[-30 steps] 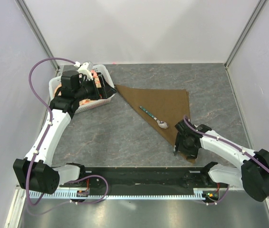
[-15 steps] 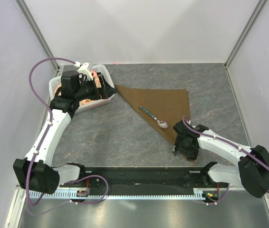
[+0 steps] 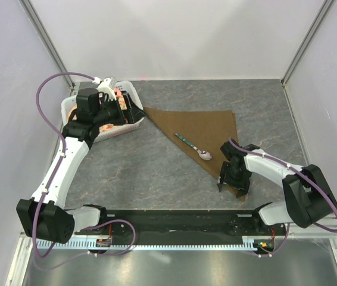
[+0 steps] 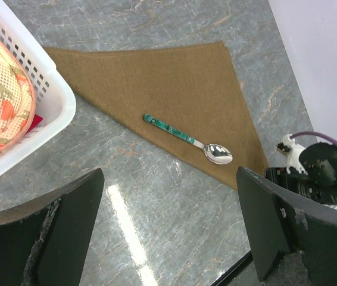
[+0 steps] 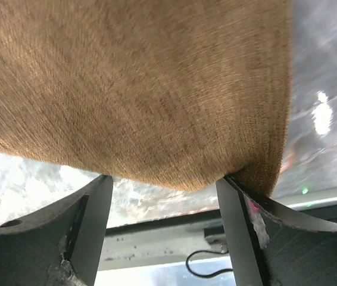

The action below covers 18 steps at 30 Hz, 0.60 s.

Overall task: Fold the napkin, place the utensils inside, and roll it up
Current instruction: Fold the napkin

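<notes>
I see the napkin (image 3: pixel 201 126) as a plain brown cloth folded into a triangle and lying flat on the right half of the counter (image 3: pixel 133 170). One short side runs along the far edge. The square corner points to the far-right corner, and the long folded edge runs diagonally to a tip near the near edge.

The utensil (image 3: pixel 193 147) is a spoon with a teal handle and a silvery bowl. It lies on the napkin along the diagonal edge, with the bowl at that edge.

The right gripper (image 3: pixel 231 189) is at the napkin's near tip. In its wrist view the fingers (image 5: pixel 94 208) stand apart, the cloth spans the gap between them, and the cloth's edge touches one finger. The jaws are not clamped.

The left gripper (image 3: pixel 130 113) is spread wide. It hovers at the white basket (image 3: pixel 73 110) in the far-left corner, well apart from the spoon.
</notes>
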Each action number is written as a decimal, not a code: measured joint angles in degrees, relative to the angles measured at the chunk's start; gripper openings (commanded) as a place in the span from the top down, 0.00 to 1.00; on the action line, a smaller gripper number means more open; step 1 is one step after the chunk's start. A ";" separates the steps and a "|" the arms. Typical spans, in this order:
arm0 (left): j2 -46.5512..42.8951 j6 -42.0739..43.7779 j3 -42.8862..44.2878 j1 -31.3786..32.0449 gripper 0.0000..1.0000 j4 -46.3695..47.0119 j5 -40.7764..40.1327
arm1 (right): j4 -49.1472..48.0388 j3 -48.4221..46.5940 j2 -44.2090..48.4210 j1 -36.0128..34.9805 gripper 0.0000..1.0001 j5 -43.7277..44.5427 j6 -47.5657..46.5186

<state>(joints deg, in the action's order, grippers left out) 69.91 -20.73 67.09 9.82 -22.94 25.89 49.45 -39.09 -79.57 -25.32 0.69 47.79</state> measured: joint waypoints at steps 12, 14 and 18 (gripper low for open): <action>0.00 -0.04 0.00 0.00 0.00 0.35 0.00 | -3.30 -6.03 -0.79 14.58 0.21 9.55 -11.28; 0.00 -0.04 0.00 0.00 0.00 0.35 0.00 | -2.99 -8.13 -0.76 15.50 0.21 10.91 -12.92; 0.02 -0.09 0.00 0.00 0.00 0.35 0.02 | -2.64 -10.45 1.55 15.80 0.21 11.06 -13.55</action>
<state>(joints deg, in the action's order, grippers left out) 69.93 -20.82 67.09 9.82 -22.59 25.91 46.81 -49.54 -78.02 -9.52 11.75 34.24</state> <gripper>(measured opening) 0.996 0.786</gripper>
